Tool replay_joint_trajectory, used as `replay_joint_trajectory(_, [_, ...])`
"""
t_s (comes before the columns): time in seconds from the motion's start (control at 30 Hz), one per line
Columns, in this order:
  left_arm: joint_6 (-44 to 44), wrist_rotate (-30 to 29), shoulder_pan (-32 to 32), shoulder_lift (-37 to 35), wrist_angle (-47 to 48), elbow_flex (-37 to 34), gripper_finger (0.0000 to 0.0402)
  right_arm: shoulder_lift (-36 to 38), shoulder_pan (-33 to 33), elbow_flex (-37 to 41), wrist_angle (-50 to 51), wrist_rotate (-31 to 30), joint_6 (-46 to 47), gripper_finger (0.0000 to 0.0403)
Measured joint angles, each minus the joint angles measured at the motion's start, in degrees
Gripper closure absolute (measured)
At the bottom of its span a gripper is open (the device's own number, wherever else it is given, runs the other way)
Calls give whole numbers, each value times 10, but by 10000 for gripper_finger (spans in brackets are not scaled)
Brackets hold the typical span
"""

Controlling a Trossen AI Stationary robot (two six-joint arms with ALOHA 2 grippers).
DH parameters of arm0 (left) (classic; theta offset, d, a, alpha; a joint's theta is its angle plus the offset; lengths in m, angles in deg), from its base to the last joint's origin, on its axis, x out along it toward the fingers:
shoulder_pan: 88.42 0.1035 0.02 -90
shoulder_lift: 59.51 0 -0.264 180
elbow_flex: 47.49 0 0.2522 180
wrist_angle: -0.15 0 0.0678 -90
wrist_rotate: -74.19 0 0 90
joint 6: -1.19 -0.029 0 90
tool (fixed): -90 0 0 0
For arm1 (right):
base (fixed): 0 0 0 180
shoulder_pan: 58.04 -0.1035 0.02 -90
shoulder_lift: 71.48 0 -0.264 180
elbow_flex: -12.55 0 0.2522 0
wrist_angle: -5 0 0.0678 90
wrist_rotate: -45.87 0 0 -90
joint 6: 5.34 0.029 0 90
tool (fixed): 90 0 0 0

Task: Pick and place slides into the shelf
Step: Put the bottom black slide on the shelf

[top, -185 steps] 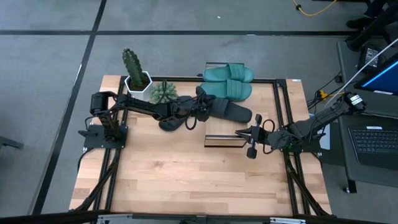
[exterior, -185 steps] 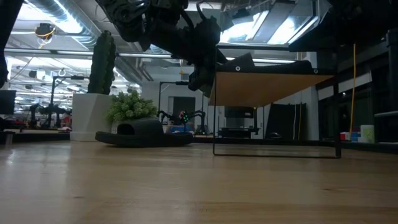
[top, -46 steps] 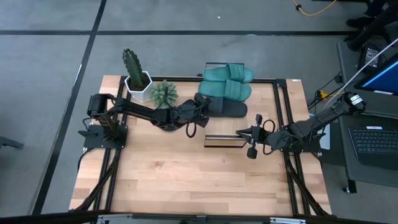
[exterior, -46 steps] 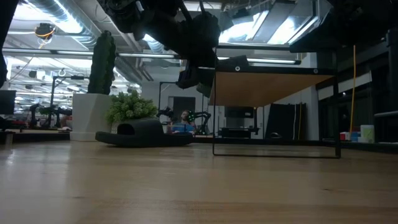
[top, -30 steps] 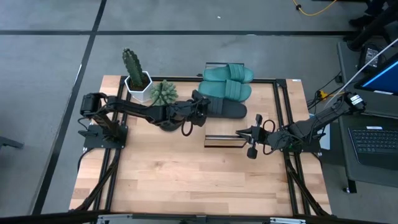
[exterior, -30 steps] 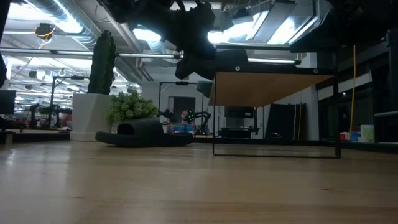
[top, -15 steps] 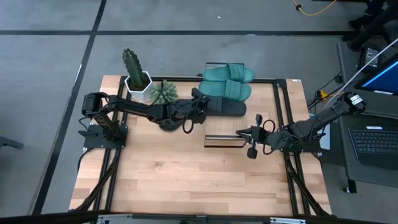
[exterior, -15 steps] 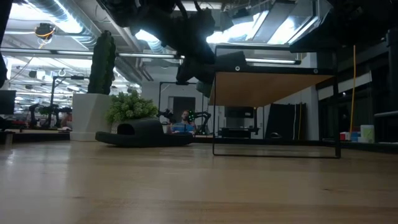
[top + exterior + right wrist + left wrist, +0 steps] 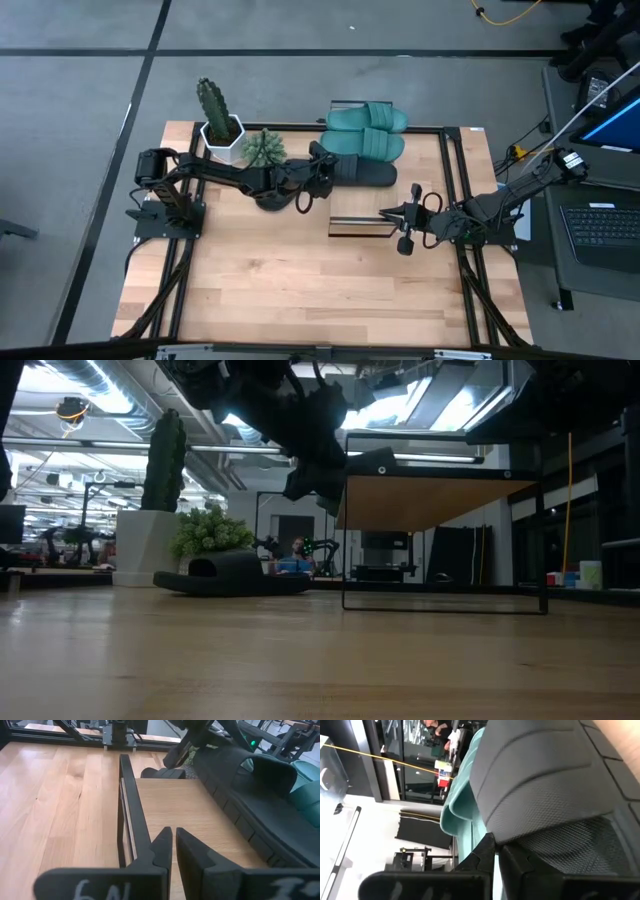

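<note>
Two teal slides [image 9: 366, 118] [image 9: 368, 146] lie side by side on the far part of the shelf [image 9: 355, 226]. A black slide [image 9: 362, 173] lies flat on the shelf just nearer than them. My left gripper [image 9: 318, 172] is shut at that slide's left end. A second black slide [image 9: 230, 572] rests sole-down on the table under my left arm. My right gripper [image 9: 382, 215] is shut, reaching in from the right over the bare near end of the shelf. My left gripper [image 9: 495, 845] has its shut fingertips at the black slide's left end, just below the strap's edge [image 9: 530, 827]. They come level from the table's left. I cannot tell whether they touch or pinch it. My right gripper [image 9: 173, 837] hovers low over the shelf top [image 9: 165, 805], beside the black frame bar [image 9: 131, 805]. I cannot tell whether it touches either.
A cactus in a white pot [image 9: 215, 115] and a small green plant [image 9: 262, 148] stand at the table's far left, close to my left arm. A laptop [image 9: 600, 230] sits off the table's right side. Bare wood [image 9: 300, 290] fills the near half.
My left gripper has moved a little at the black slide's left end. That slide has turned straight, parallel to the teal ones. The other slides and the shelf stay where they were.
</note>
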Motion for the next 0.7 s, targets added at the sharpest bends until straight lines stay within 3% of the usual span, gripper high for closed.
replay_joint_trajectory(0.3, [4, 41, 2, 0, -1, 0, 343, 0, 0, 0, 0, 0, 1, 375])
replay_joint_trajectory(0.7, [3, 16, -1, 0, -9, 0, 284, 0, 0, 0, 0, 1, 8, 375])
